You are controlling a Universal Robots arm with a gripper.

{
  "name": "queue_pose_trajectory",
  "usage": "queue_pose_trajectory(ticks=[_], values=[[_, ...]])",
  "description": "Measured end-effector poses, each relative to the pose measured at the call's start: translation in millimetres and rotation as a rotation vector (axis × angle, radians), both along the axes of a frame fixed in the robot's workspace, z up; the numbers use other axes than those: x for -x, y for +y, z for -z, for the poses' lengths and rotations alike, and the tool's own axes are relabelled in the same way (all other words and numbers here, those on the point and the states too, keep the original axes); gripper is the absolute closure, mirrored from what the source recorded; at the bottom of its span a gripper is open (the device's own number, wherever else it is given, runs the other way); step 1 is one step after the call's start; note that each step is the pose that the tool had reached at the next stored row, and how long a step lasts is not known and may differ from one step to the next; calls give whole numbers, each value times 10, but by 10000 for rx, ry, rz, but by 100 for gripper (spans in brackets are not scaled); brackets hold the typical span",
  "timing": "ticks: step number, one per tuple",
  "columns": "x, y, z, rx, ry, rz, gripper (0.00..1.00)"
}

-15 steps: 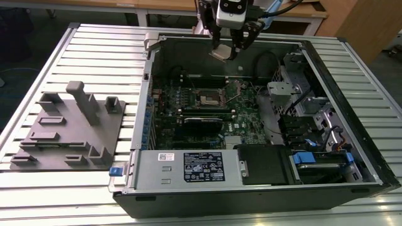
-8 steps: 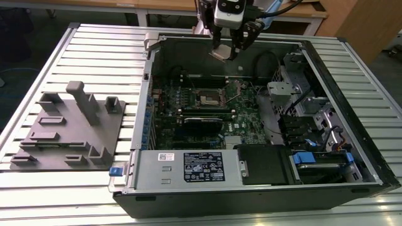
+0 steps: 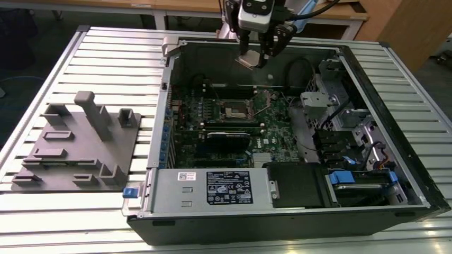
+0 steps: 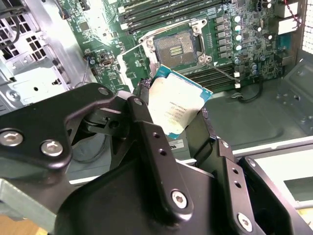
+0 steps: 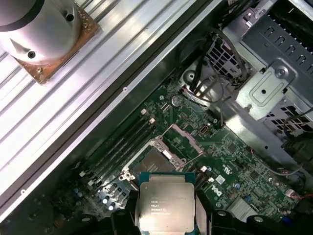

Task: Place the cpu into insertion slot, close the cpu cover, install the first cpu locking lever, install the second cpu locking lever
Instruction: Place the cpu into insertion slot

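The gripper [image 3: 253, 58] is clenched on the cpu [image 4: 179, 104], gripping its edges and holding it in the air above the open computer case [image 3: 282, 227] (silvery face visible in both wrist views). Below it, the insertion slot [image 4: 175, 48] lies bare, and its cpu cover [image 5: 185, 141] seems swung open.

Your arm [image 3: 254, 13] reaches straight down at the top of the exterior view. Your gripper [image 3: 255, 59] points downward, fingers [image 4: 145, 129] closed on the cpu [image 4: 178, 105], apparently gripping its opposite edges.
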State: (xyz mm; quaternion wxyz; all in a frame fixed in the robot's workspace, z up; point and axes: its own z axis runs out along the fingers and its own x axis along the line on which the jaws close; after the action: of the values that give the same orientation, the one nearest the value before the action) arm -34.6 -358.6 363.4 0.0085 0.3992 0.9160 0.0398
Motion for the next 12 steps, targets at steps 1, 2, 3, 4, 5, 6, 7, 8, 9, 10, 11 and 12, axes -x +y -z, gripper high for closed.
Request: queue_pose_trajectory(ticks=[1, 2, 3, 4, 5, 6, 7, 8, 9, 10, 11, 12], values=[[0, 0, 0, 0, 0, 55, 46], [0, 0, 0, -1, 0, 112, 46], [0, 0, 0, 0, 0, 161, 46], [0, 0, 0, 0, 0, 199, 46], [0, 0, 0, 0, 0, 226, 46], [0, 0, 0, 1, 0, 247, 46], [0, 0, 0, 0, 0, 258, 46], [0, 0, 0, 0, 0, 262, 46], [0, 0, 0, 0, 0, 265, 46], [0, 0, 0, 0, 0, 266, 46], [0, 0, 0, 0, 0, 266, 46], [0, 0, 0, 0, 0, 266, 46]])
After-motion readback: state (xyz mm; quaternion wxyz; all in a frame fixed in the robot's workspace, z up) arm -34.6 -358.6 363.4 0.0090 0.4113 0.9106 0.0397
